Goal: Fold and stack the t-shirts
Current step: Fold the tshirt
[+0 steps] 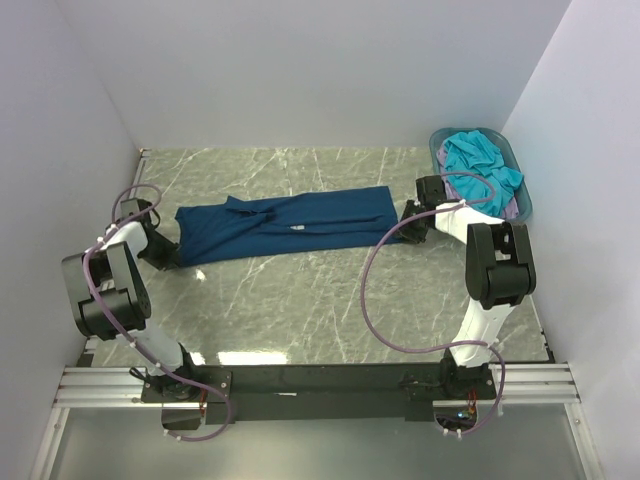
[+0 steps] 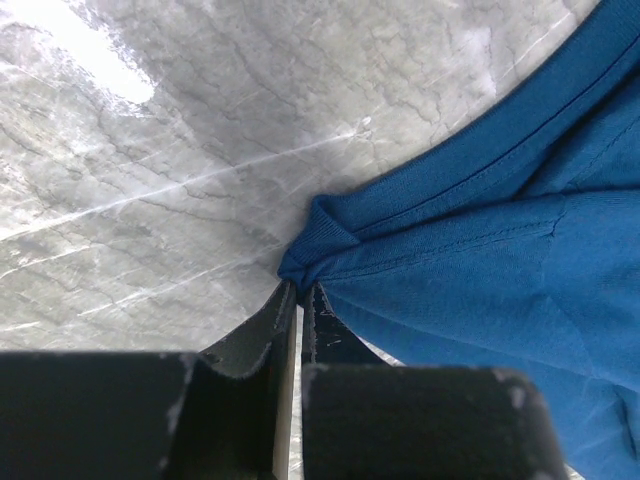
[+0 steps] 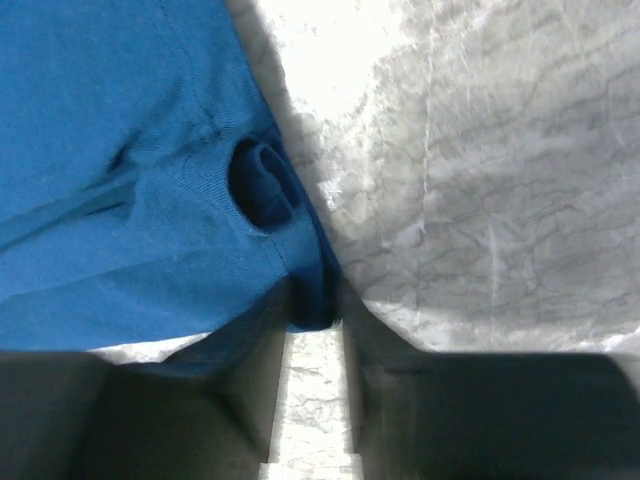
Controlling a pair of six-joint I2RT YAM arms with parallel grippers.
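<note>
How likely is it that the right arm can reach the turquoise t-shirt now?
Probably yes: the turquoise t-shirt lies uncovered on top in the basket, near the right gripper, with nothing between them. That gripper, though, is occupied at the edge of the navy t-shirt.

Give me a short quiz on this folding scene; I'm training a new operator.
1. Which t-shirt tops the pile in the teal basket? A) turquoise t-shirt B) red C) white
2. Which gripper is pinched shut on an edge of the navy t-shirt?
3. True or false: the navy t-shirt lies in the teal basket.
Key: 1 A. 2 The left gripper. 3 False: it lies stretched out on the table.
</note>
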